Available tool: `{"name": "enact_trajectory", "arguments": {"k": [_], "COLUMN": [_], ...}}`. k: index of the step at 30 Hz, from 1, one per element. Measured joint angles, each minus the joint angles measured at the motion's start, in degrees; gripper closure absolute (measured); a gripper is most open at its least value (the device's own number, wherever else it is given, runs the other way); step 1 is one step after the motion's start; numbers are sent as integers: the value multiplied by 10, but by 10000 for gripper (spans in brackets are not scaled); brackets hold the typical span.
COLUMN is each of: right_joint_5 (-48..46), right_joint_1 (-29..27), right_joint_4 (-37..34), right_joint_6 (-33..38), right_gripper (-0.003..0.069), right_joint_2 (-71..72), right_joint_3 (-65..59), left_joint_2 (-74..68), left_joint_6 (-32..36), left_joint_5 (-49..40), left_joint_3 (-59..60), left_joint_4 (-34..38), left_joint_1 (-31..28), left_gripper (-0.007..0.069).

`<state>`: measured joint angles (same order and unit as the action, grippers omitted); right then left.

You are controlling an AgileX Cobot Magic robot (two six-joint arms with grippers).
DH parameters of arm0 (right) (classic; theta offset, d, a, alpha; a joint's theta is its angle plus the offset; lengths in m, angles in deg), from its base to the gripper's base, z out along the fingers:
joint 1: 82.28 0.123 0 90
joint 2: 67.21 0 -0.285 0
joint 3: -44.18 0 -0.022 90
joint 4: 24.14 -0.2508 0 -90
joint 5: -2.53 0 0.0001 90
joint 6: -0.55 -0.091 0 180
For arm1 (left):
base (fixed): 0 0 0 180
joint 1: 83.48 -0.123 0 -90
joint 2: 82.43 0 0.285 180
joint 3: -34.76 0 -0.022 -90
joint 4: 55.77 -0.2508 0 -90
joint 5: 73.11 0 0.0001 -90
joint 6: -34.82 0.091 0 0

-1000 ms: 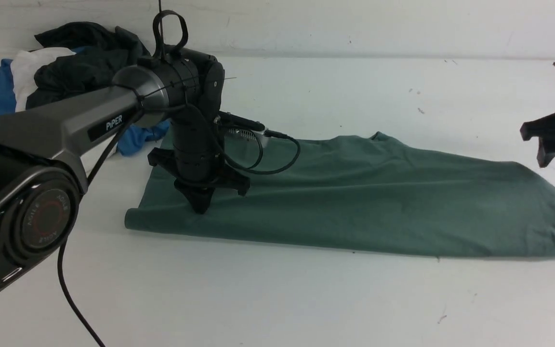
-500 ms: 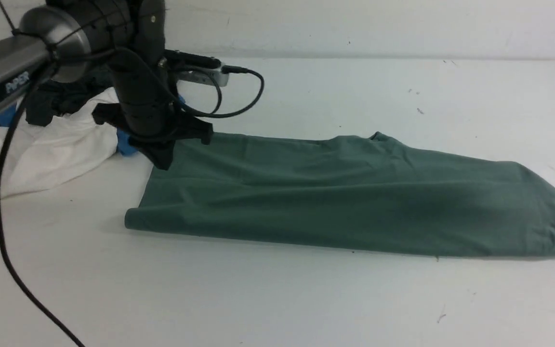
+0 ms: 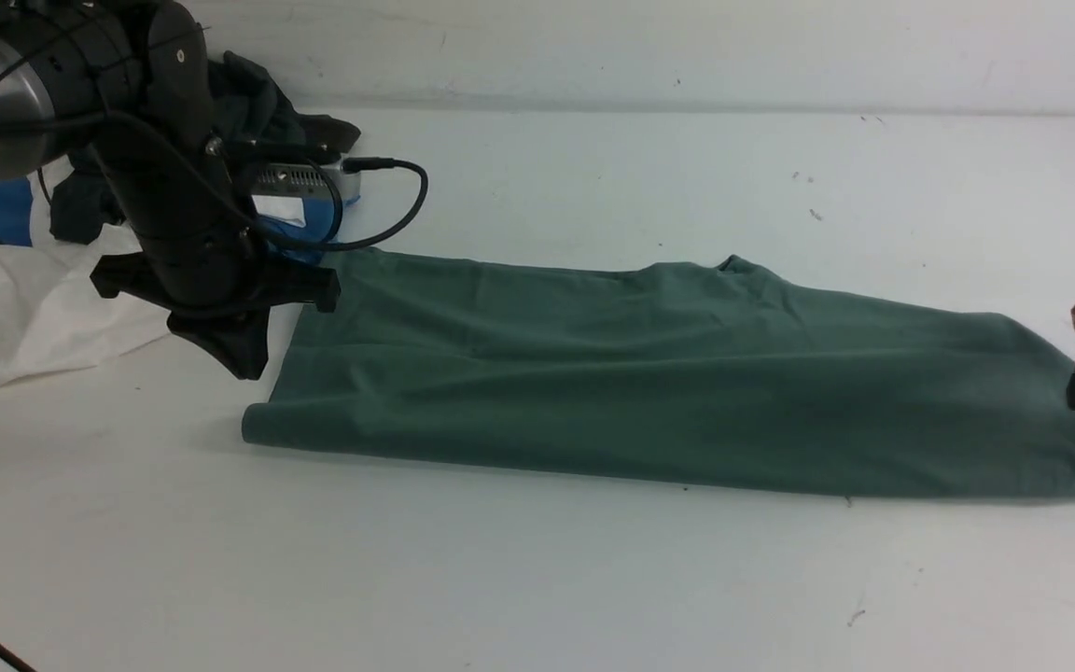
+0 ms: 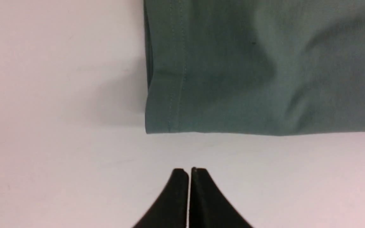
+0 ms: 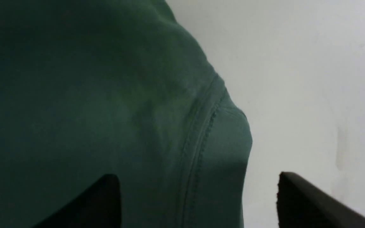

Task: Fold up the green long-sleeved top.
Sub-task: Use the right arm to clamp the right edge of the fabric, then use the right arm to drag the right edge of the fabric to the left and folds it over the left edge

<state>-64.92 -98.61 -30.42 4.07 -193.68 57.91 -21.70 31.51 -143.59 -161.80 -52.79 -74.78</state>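
The left gripper (image 4: 188, 177), jaws together and empty, was seen just off the hem end of the green long-sleeved top (image 3: 687, 383), which was laid lengthwise left to right across the table (image 3: 537, 579). The right gripper (image 5: 196, 175), jaws apart, was poised over the opposite end. A second earlier, the left gripper had been planted on the cloth.

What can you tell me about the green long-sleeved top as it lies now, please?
The green long-sleeved top is a muted sage-green, soft knit-looking garment, folded into a long band lying flat across the white table. Its left end shows a stitched hem; a small peak rises at the far edge. The shut left end effector sits just off that hem, not touching. The open right end effector straddles a seam at its right end; contact cannot be told.
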Motion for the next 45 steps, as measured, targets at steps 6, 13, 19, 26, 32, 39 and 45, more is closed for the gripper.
{"name": "enact_trajectory", "arguments": {"k": [6, 13, 19, 26, 32, 39, 45], "right_joint_5": [9, 8, -6, -21, -32, -37, -42], "right_joint_1": [1, 8, 6, -14, -11, 82, 217], "right_joint_4": [-16, -35, -15, 155, 120, 35, 4], "right_joint_6": [-1, 35, 22, -74, -98, -92, -115], "right_gripper": [-22, 477, 615, 615, 615, 615, 615], "right_joint_2": [-45, -49, -46, 9, 60, 83, 83], "right_joint_3": [1, 1, 2, 0, 60, 153, 197], "left_joint_2": [0, 0, 3, 28, 48, 54, 54], "left_joint_6": [0, 10, 21, 22, 22, 22, 22], "left_joint_5": [0, 0, 0, 0, -1, -1, -1], "left_joint_3": [0, 0, 0, 0, 0, 0, 0], "left_joint_4": [0, 0, 1, -8, -12, 4, 25], "left_joint_1": [0, 0, 0, -5, -5, -5, -5], "left_gripper": [629, 629, 629, 629, 629, 629, 629]}}
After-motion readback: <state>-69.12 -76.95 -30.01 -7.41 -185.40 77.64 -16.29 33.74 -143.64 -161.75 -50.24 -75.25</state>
